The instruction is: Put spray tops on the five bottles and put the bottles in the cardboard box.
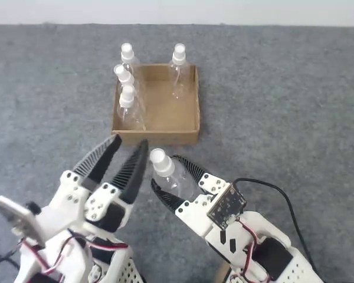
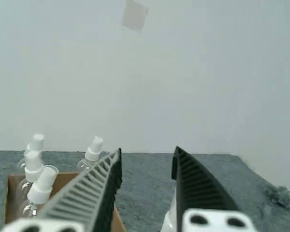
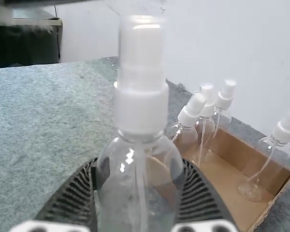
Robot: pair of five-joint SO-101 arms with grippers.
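Observation:
My right gripper (image 1: 164, 172) is shut on a clear bottle (image 1: 172, 181) with a white spray top (image 1: 160, 160), held upright just in front of the cardboard box (image 1: 189, 127). In the right wrist view the bottle (image 3: 137, 188) stands between the black fingers (image 3: 72, 198). My left gripper (image 1: 130, 141) is open, its tips close beside the held bottle's top on the left. Three capped bottles (image 1: 128, 97) stand along the box's left side. Another capped bottle (image 1: 178, 66) stands at its far right corner.
Grey carpet (image 1: 283, 106) covers the table, with free room to the right and left of the box. A black cable (image 1: 277, 191) runs beside the right arm's base. A white wall (image 2: 183, 72) rises behind the table.

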